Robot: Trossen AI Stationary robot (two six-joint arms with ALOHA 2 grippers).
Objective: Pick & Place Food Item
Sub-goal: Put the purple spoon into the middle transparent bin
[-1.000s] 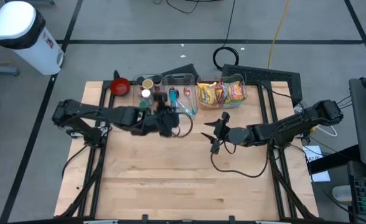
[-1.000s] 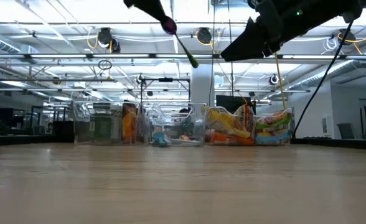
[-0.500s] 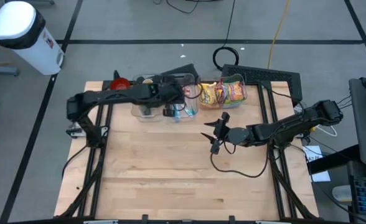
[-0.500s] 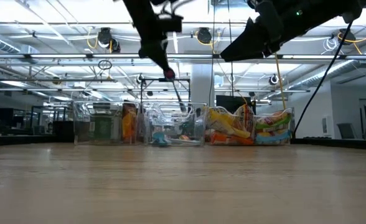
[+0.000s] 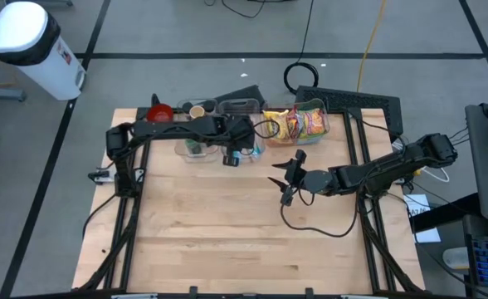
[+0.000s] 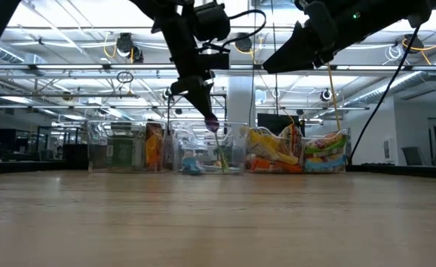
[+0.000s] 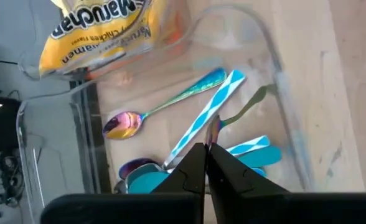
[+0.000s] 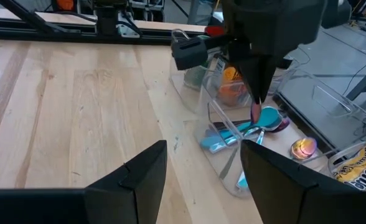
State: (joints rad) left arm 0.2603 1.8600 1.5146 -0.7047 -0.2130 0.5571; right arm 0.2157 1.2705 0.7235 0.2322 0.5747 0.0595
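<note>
My left gripper (image 6: pixel 206 110) is shut on a slender iridescent utensil (image 6: pixel 218 144) over the clear middle bin (image 5: pixel 246 106), which holds spoons and blue utensils (image 7: pixel 201 121). The utensil's greenish lower end (image 7: pixel 253 104) reaches down inside that bin; whether it touches the floor I cannot tell. Food packets, among them a yellow noodle pack (image 7: pixel 99 25), fill the clear bin (image 5: pixel 298 123) to its right. My right gripper (image 5: pixel 284 178) hovers open above the table's middle, its fingers (image 8: pixel 130 180) empty. My left gripper pinches the utensil's pink-purple upper end (image 6: pixel 212 122) between its two shut fingers (image 7: pixel 192 165). The fingers slant steeply down from above. The utensil hangs below them, tilted a little toward the table's right, along the line of the fingers.
A third clear bin with cans (image 5: pixel 192 143) stands left of the utensil bin, with a red bowl (image 5: pixel 160 112) to its left. Dark equipment and cables (image 5: pixel 344 98) lie past the far edge. Bare wood (image 5: pixel 227 241) spreads across the near half of the table.
My left gripper has sunk over the utensil bin, tipping its fingers more steeply down. The utensil went along in the shut fingers, and its free end is now down inside the bin.
</note>
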